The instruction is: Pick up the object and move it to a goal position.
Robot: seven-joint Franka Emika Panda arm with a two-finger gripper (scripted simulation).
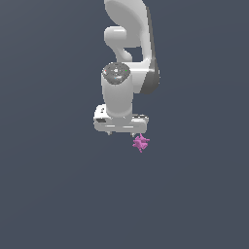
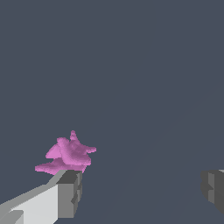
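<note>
Exterior and wrist views of a single-arm pick attempt. The white pincer (image 1: 121, 132) points downward over a uniform dark grey worktop (image 1: 53, 194), its two fingers spread wide apart with nothing held between them. The object (image 1: 141, 143), a small magenta-pink lump with knobby spikes, lies just below the pincer body toward the exterior view's right, not under its centre. In the wrist view the object (image 2: 66, 156) sits against the tip of one finger (image 2: 69, 192), seemingly beyond the pad's outer end, while the opposite finger (image 2: 214, 189) stands well apart from it across an empty gap; whether the near finger actually touches the object cannot be told from these renders.

Risk assessment: the object appears offset from the closing line. If the pincer descends as it stands, the near fingertip may land on the spikes and push or flip the lump aside rather than straddle it. If the fingers close from this pose, they may meet on empty space, or catch only one protrusion, giving a marginal hold that slips during the lift. The irregular shape offers no flat faces for the pads, so even a centred grip may let it rotate and drop in transit. A sideways correction that centres the object between the fingers seems needed before descent. No goal marker is visible in either view, so where the object must go cannot be judged
</note>
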